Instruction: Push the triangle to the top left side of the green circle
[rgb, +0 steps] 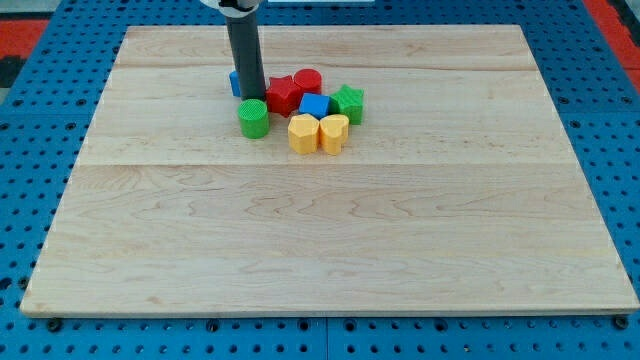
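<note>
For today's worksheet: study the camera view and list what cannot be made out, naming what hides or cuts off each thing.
1. Blue block behind the rod: the rod covers most of it, so its shape cannot be told.
2. My tip: its very end meets the green circle; contact cannot be confirmed.
3. The arm above the rod: cut off by the view's top edge.
4. Red blocks: crowded together; the blue block in front hides the round one's base.

Straight dark grey rod (246, 55) (matte), white collar (232, 4)
</note>
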